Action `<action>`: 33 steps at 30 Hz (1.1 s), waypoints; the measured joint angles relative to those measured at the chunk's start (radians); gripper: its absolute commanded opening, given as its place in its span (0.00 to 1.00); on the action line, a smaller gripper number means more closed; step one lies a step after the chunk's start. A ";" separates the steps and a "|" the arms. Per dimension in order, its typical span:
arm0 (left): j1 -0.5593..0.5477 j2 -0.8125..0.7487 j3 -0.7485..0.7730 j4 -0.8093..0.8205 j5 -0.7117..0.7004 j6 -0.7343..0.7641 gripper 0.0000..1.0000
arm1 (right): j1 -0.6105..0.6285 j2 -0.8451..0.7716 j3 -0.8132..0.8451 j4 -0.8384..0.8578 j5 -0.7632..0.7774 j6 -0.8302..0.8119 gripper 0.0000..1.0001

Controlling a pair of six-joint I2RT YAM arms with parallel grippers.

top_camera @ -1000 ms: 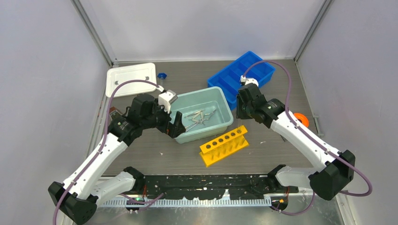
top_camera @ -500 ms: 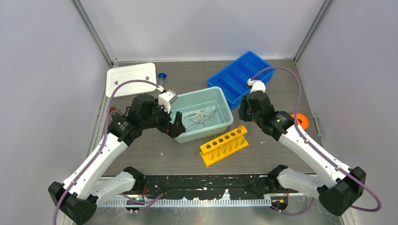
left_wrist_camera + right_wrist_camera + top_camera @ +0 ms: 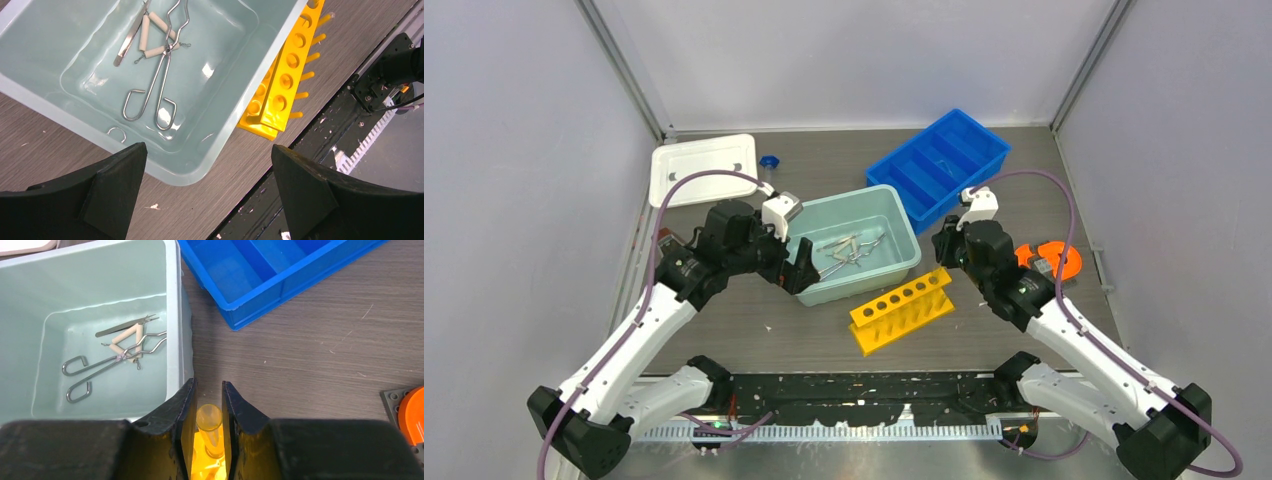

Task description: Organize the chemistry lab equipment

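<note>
Right gripper pinched the clear tube above the yellow rack; left gripper gaped empty; a tilted tube could catch 1 hole's rim and slip.

The place is a robotics lab cell: plain pale walls on aluminium posts box in a grey wood-grain table with a yellow plastic test-tube rack and silvery metal tongs.

The teal tub is open from above, hemmed by the yellow rack nearside and blue tray behind.
</note>
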 measured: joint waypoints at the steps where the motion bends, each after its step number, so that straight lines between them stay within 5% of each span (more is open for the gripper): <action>1: 0.000 0.001 0.000 0.000 0.000 0.000 1.00 | 0.000 -0.008 -0.011 0.016 0.000 -0.004 0.25; 24: 0.000 0.003 0.000 0.000 -0.003 0.000 1.00 | 0.000 -0.120 -0.225 0.353 -0.064 -0.126 0.26; 26: 0.000 0.003 0.000 0.000 -0.003 0.000 1.00 | 0.000 -0.121 -0.229 0.362 -0.063 -0.130 0.30; 29: 0.000 0.003 0.000 0.000 -0.003 0.000 1.00 | 0.000 -0.119 -0.216 0.336 -0.054 -0.121 0.51; 33: 0.000 0.003 0.000 0.000 -0.003 0.000 1.00 | -0.001 -0.088 -0.103 0.155 -0.038 -0.074 0.63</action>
